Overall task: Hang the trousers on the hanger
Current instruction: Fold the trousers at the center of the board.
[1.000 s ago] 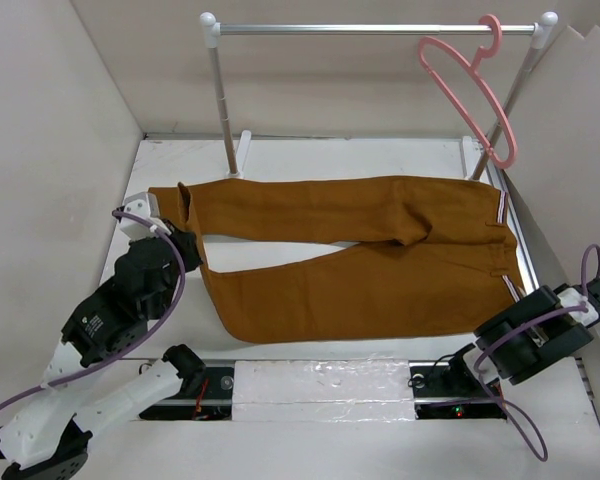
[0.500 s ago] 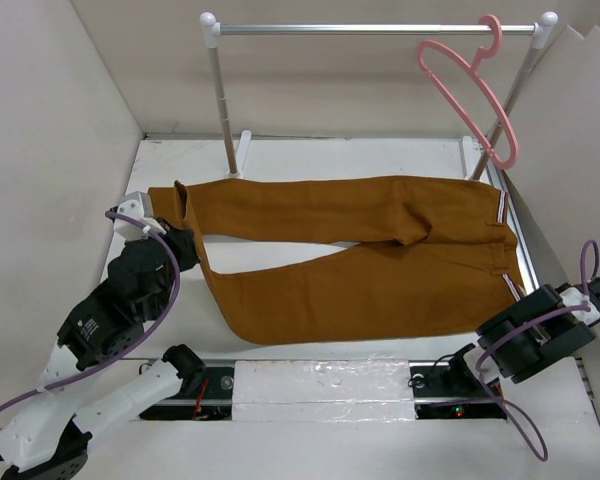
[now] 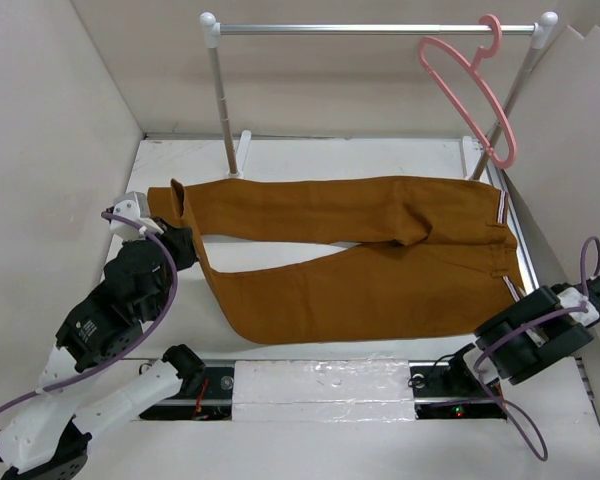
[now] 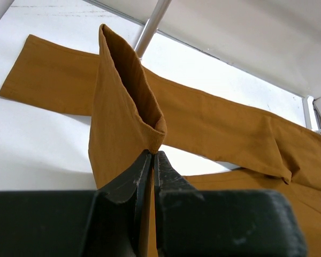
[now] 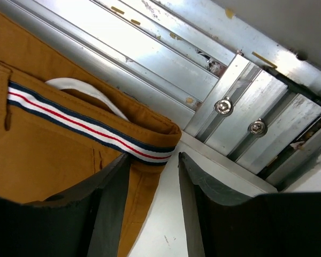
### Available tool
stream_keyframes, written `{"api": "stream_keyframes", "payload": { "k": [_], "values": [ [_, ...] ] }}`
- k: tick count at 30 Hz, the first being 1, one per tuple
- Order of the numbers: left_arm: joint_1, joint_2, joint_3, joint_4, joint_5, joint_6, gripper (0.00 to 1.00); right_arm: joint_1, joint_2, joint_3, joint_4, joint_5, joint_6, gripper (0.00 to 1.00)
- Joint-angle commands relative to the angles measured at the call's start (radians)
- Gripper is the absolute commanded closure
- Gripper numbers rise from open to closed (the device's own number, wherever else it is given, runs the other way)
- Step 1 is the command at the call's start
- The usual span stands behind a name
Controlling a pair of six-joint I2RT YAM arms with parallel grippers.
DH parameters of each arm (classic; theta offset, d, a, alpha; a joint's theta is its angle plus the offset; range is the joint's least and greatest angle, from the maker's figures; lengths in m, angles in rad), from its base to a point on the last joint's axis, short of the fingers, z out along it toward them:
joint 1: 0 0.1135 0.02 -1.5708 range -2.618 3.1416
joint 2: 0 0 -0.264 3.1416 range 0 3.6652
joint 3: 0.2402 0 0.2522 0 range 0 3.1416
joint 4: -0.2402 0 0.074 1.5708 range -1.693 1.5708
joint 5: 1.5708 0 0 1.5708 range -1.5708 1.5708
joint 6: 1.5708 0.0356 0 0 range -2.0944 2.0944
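top view: the trousers (image 3: 360,260) lie on the white tabletop (image 3: 310,160), except the near leg's end, which the left claw holds up. their long axis runs left to right, with the waistband (image 3: 503,235) at the right end and the leg ends at the left. the legs part in a narrow v, and the near leg's end bends away from the arm bases. the cloth is rust-brown and mostly smooth. the pink hanger (image 3: 470,90) hangs by its hook from the right end of the silver rail (image 3: 380,29). it is tilted, above and behind the waistband and well apart from the cloth, so the right arm is the nearer one to it. the left claw (image 3: 178,240) sits at the left leg end and the right claw (image 3: 513,298) at the near waistband corner.

left wrist view: the left claw (image 4: 152,155) is closed, pinching the hem of one cuff (image 4: 131,96), which stands upright as an open tube. the other leg stretches away to the right behind it.

right wrist view: the right claw (image 5: 155,160) has its jaws apart, with bare tabletop showing between them. the waistband corner, with its blue, white and red striped lining, lies just ahead of the gap and partly under the left finger. it looks ungripped.
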Motion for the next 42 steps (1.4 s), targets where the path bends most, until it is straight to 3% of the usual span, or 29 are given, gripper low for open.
{"api": "stream_keyframes", "payload": {
  "k": [1, 7, 10, 13, 14, 16, 19, 21, 25, 26, 27, 28, 33, 35, 37, 39, 42],
  "values": [
    [-0.006, 0.011, 0.0, 0.052, -0.025, 0.015, 1.0, -0.006, 0.036, -0.001, 0.044, 0.006, -0.013, 0.53],
    [-0.006, 0.023, -0.012, 0.067, -0.048, 0.031, 1.0, -0.006, 0.062, 0.005, 0.032, 0.02, 0.003, 0.52],
    [-0.006, 0.014, -0.05, 0.111, -0.167, 0.076, 1.0, 0.005, 0.07, 0.019, 0.004, 0.051, 0.004, 0.53],
    [-0.006, -0.009, -0.05, 0.222, -0.331, 0.158, 1.0, 0.005, 0.032, 0.036, -0.033, 0.066, 0.004, 0.85],
    [-0.006, 0.005, -0.024, 0.259, -0.404, 0.183, 1.0, 0.005, -0.055, 0.051, -0.071, 0.077, 0.0, 0.95],
    [-0.006, 0.011, 0.0, 0.259, -0.423, 0.185, 1.0, 0.005, -0.089, 0.081, -0.122, 0.088, -0.007, 0.97],
    [-0.006, 0.011, 0.017, 0.26, -0.483, 0.177, 1.0, 0.098, -0.178, 0.137, -0.221, 0.182, -0.001, 1.0],
    [-0.006, -0.012, 0.01, 0.329, -0.514, 0.241, 1.0, 0.132, -0.223, 0.157, -0.26, 0.177, 0.041, 1.0],
    [-0.006, 0.006, 0.023, 0.406, -0.597, 0.332, 1.0, 0.145, -0.168, 0.252, -0.307, 0.164, 0.021, 1.0],
    [-0.006, 0.014, 0.019, 0.402, -0.615, 0.328, 1.0, 0.154, -0.144, 0.293, -0.326, 0.181, 0.009, 1.0],
    [-0.006, 0.029, -0.007, 0.362, -0.587, 0.265, 1.0, 0.208, -0.081, 0.435, -0.376, 0.254, -0.012, 1.0],
    [-0.006, 0.029, -0.007, 0.362, -0.586, 0.265, 1.0, 0.209, -0.08, 0.436, -0.377, 0.255, -0.013, 1.0],
    [0.007, 0.172, -0.07, 0.163, -0.504, -0.047, 1.0, 0.347, -0.007, 0.605, -0.34, 0.167, 0.027, 1.0],
    [0.066, 0.265, -0.069, 0.126, -0.45, -0.109, 1.0, 0.407, 0.03, 0.617, -0.289, 0.181, 0.061, 1.0],
    [0.355, 0.302, -0.095, 0.195, -0.185, -0.064, 1.0, 0.451, 0.071, 0.657, -0.266, 0.215, 0.073, 1.0],
    [0.546, 0.335, -0.125, 0.222, -0.077, -0.032, 1.0, 0.451, 0.143, 0.709, -0.271, 0.197, 0.072, 1.0],
    [0.568, 0.399, -0.104, 0.202, -0.135, -0.05, 1.0, 0.451, 0.209, 0.734, -0.24, 0.16, 0.093, 1.0]
  ]
}}
